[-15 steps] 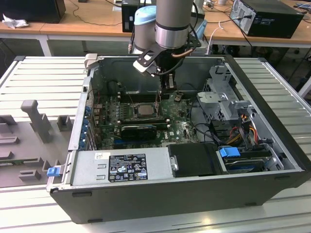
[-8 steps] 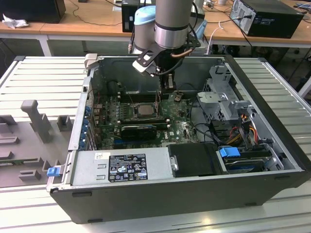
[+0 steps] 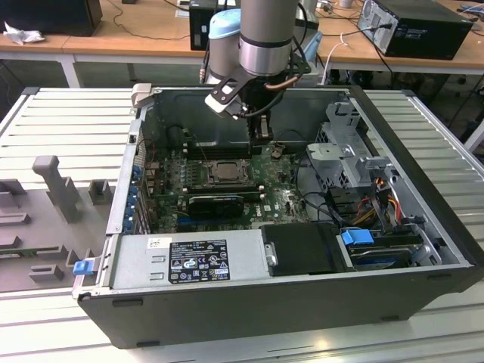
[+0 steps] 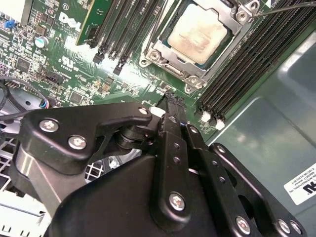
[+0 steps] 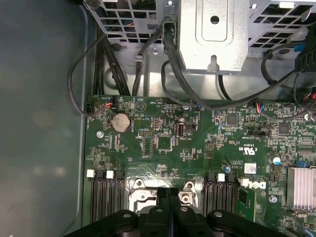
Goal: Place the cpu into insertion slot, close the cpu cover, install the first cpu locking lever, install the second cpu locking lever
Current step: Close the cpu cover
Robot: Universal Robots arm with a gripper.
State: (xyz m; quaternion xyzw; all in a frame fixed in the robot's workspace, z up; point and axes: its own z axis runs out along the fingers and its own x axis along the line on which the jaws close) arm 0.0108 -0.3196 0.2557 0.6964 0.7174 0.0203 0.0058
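Observation:
The cpu [image 4: 197,32] lies with its silvery top up in the insertion slot [image 3: 224,171] on the green board. The cpu cover [image 4: 160,52], a metal frame, lies flat around the chip. A thin lever rod [image 4: 289,6] shows at one corner of the socket. My gripper [image 3: 262,136] hangs inside the case just to the exterior view's right of the socket, a little above the board. Its black fingers are pressed together in both wrist views, with nothing between them [image 4: 170,98] [image 5: 169,191]. Part of the socket's metal frame [image 5: 143,198] shows beside the fingertips.
Black memory slots [image 4: 247,54] flank the socket on both sides. A black graphics card [image 3: 215,203] lies in front of it, and a power supply [image 3: 189,261] lines the case's near wall. A metal drive cage [image 5: 212,29] and cables [image 5: 173,74] sit toward the exterior view's right.

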